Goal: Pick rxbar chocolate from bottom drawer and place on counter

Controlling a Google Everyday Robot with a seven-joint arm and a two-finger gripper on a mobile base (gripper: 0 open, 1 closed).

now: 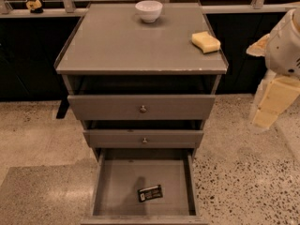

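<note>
Lying flat on the grey floor of the open bottom drawer (112, 191), the rxbar chocolate (150, 193) sits toward the front and a little right of centre. It is skewed slightly to the drawer's sides and clear of every wall. It looks light and thin, a stiff-ish bar in a slick black wrapper with white print. My guess is that it slides on the smooth floor if nudged and gives a little under a hard pinch.

The best hold is probably across its short width near the middle, taken from straight above. That means turning the jaws to match the bar's skew and setting them down right at the floor, since so little height stands up to grab.

The gripper (269, 111) hangs off to the right of the cabinet, about level with the top drawer (140, 108). It is well apart from the bar and holds nothing that I can see; it is fully open.

The two upper drawers stand slightly out, so the reach down has to come in at the front. The counter (126, 41) carries a white bowl (149, 11) at the back and a yellow sponge (206, 41) near the right edge.
</note>
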